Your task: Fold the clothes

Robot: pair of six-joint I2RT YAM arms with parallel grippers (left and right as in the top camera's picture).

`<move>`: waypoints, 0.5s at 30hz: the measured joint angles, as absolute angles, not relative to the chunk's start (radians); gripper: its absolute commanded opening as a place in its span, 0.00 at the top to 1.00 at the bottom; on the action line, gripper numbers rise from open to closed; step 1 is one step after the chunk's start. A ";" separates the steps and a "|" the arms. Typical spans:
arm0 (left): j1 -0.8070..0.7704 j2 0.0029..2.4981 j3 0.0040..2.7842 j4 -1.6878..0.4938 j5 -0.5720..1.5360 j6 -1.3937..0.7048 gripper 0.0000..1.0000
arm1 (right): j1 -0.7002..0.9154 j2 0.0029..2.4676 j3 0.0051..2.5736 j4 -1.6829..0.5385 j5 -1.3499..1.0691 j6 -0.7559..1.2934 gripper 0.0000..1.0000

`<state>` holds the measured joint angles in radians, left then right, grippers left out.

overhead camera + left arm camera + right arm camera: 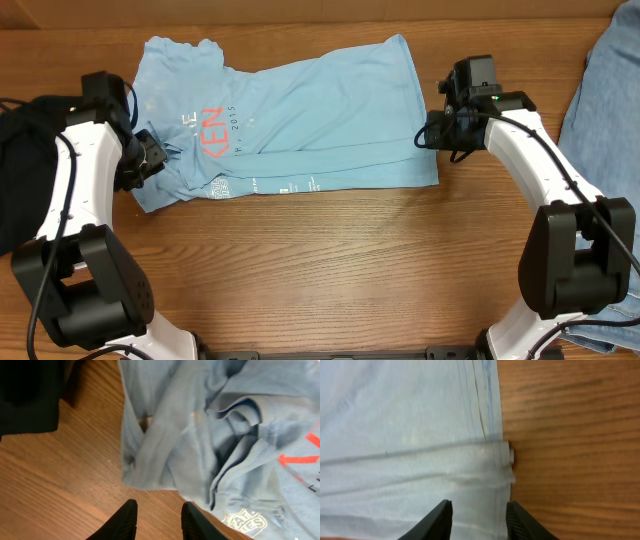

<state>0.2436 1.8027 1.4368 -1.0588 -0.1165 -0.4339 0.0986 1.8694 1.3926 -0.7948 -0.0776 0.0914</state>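
The clothes, a light blue T-shirt (300,120) with coral-red lettering (212,130), lie flat across the far half of the table, the lower part folded over lengthwise. My left gripper (158,160) is at the shirt's bunched left end. In the left wrist view the left gripper (159,510) stands open over bare wood, just short of the rumpled cloth (200,435). My right gripper (428,135) is at the shirt's right hem. Seen from the right wrist, the right gripper (479,510) hangs open, with the hem edge (495,480) showing flat between the fingers.
A black garment pile (20,170) lies at the table's left edge, close behind my left arm, and shows in the left wrist view (30,395). Faded denim jeans (605,90) lie at the far right. Bare wood table (330,260) fills the near half.
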 measured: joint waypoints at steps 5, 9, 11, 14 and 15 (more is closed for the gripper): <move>0.198 1.803 1.432 -1.054 -0.109 -0.418 0.65 | 0.099 1.974 1.393 -0.799 -0.086 0.078 0.60; 0.197 1.803 1.432 -1.074 -0.108 -0.415 0.63 | 0.099 2.037 1.393 -0.767 -0.112 0.063 0.61; 0.197 1.803 1.430 -1.074 -0.108 -0.415 0.63 | 0.099 2.053 1.397 -0.778 -0.123 0.048 0.60; 0.197 1.803 1.406 -1.074 -0.108 -0.415 0.63 | 0.098 2.064 1.411 -0.852 -0.114 0.035 0.60; 0.197 1.803 1.396 -1.074 -0.108 -0.415 0.63 | 0.098 2.064 1.414 -0.873 -0.102 0.032 0.60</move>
<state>0.1970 1.8027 1.3960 -1.0737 -0.1081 -0.4152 0.0978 2.0640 1.4139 -0.8734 -0.1024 0.0322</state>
